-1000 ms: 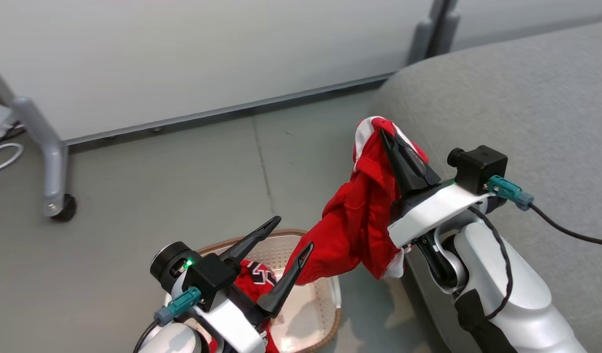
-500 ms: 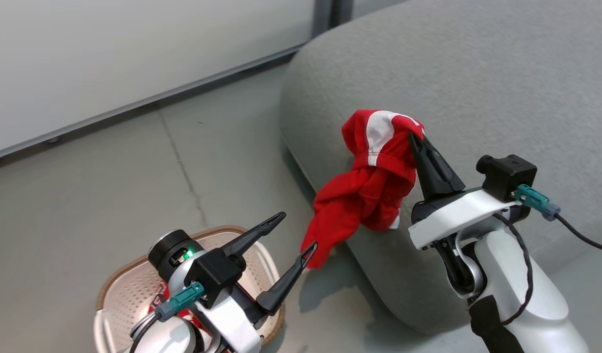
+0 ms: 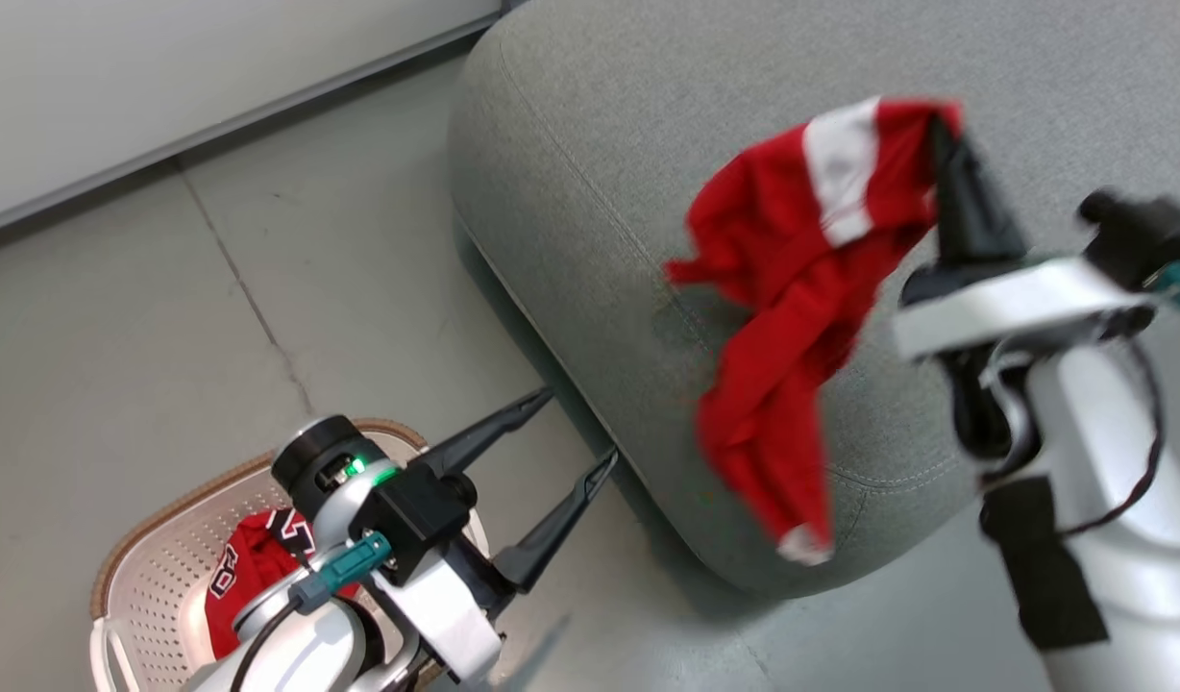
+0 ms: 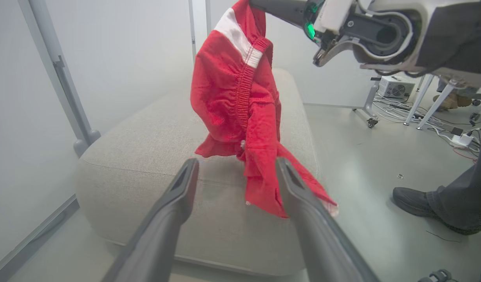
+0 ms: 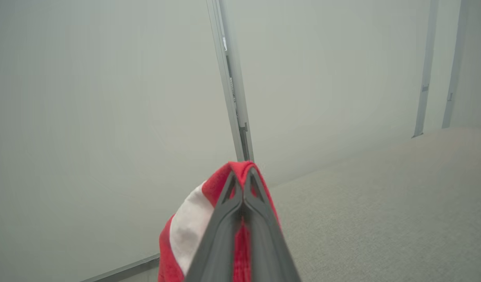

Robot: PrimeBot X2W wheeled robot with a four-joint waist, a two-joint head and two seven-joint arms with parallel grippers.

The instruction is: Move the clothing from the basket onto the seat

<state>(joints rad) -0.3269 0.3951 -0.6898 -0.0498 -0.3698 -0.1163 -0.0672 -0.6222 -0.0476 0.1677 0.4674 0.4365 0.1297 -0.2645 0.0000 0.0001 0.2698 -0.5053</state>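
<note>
A red garment with a white stripe (image 3: 792,259) hangs in the air over the near corner of the grey seat (image 3: 667,144). My right gripper (image 3: 941,130) is shut on its top edge. In the right wrist view the closed fingertips (image 5: 241,181) pinch red cloth (image 5: 178,235). In the left wrist view the same garment (image 4: 240,113) dangles above the seat (image 4: 146,145). My left gripper (image 3: 573,431) stands open and empty over the floor beside the basket (image 3: 148,596). Another red piece of clothing with lettering (image 3: 249,577) lies in the basket.
A pale partition panel (image 3: 167,77) with a metal base rail stands behind the seat. A person's dark shoe (image 4: 413,199) and trouser leg rest on the floor at the right of the left wrist view, with cables and a power strip (image 4: 460,139) farther back.
My right gripper has carried the red garment rightward, from beside the basket to over the seat's corner. The head camera has turned, shifting basket and seat leftward. The left gripper stays open.
</note>
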